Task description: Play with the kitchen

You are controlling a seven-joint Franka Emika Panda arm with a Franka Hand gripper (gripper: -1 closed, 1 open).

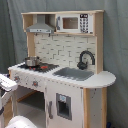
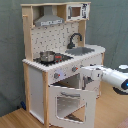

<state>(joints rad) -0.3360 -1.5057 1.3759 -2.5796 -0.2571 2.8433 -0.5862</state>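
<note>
Hanging open in the second exterior view was the play kitchen's oven door, with the gripper just beside its top edge; finger spread unreadable.

A: What can't be made out on the tall white and light-wood toy kitchen?

B: In the second exterior view, the white robot arm runs off the second exterior view's right edge, and its gripper is too blurred to judge the fingers.

A: And the other camera?

B: In the first exterior view only white arm parts show at the first exterior view's left edge, cut off. The kitchen's base runs below the frame.
</note>
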